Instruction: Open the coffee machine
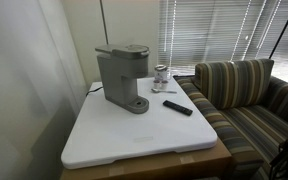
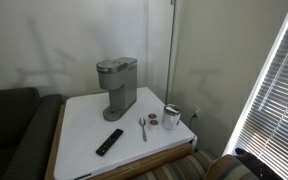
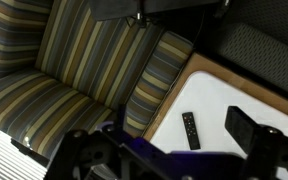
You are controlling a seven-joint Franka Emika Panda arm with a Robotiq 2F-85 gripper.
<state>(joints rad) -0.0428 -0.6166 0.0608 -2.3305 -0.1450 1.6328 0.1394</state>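
Observation:
The grey coffee machine (image 1: 121, 78) stands upright at the back of the white table top, with its rounded top lid down; it also shows in an exterior view (image 2: 117, 85). It is out of the wrist view. My gripper (image 3: 174, 135) appears only in the wrist view. It is high above the table's edge by the sofa, open and empty, with one black finger pad at the right. The arm is not in either exterior view.
A flat black remote (image 1: 178, 107) (image 2: 109, 141) (image 3: 190, 130) lies near the table's front. A small white mug (image 1: 161, 77) (image 2: 171, 116) and a spoon (image 2: 142, 127) sit beside the machine. A striped sofa (image 1: 249, 100) (image 3: 74, 70) adjoins the white table (image 1: 134, 135).

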